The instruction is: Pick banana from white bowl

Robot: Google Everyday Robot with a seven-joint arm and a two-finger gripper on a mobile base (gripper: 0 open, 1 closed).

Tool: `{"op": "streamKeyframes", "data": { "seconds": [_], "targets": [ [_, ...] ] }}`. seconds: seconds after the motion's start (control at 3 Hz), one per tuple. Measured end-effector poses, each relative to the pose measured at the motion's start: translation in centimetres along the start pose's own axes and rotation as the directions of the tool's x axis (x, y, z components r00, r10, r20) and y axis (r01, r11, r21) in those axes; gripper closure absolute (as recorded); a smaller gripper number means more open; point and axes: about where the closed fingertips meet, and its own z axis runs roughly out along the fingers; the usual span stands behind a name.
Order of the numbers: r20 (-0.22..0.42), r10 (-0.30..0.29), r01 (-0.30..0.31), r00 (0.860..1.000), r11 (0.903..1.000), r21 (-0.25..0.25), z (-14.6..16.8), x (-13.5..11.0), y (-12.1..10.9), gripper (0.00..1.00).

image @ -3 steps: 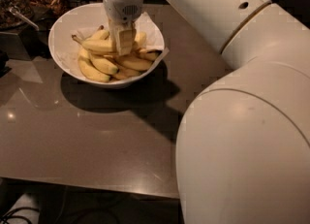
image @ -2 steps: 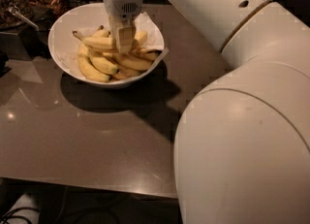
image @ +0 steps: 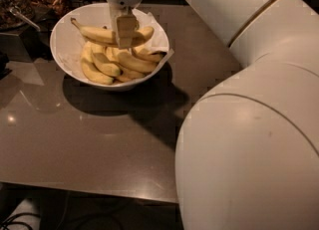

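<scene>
The gripper (image: 125, 34) hangs straight down from its white wrist into the white bowl (image: 61, 35), which stands on the brown tabletop (image: 89, 139) close to the far edge and toward the far left corner. Its tan tip sits right across the middle of the banana (image: 94, 33), the long one held just above the pile along the far side of the bowl. The banana's thin stem points to the left rim, and its other end shows to the right of the gripper.

The tip holds that banana. From this side only its near face shows, but it is closed on the fruit.

Shorter bananas (image: 102, 63) lie beneath and nearer, heaped against the bowl's near wall. White paper (image: 162, 46) lines the bowl and pokes over its right rim. The robot's bulky white arm (image: 244, 134) fills the right side, over the tabletop's near right corner.
</scene>
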Motion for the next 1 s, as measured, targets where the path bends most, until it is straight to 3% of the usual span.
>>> {"op": "streamKeyframes", "data": {
  "seconds": [0.33,1.0],
  "targets": [
    [0.001,0.004,-0.004,1.000,0.9999,0.011,-0.1,-0.1,-0.3,1.00],
    [0.008,0.124,-0.124,0.992,0.9923,-0.005,-3.9,-0.6,5.6,1.00]
  ]
}}
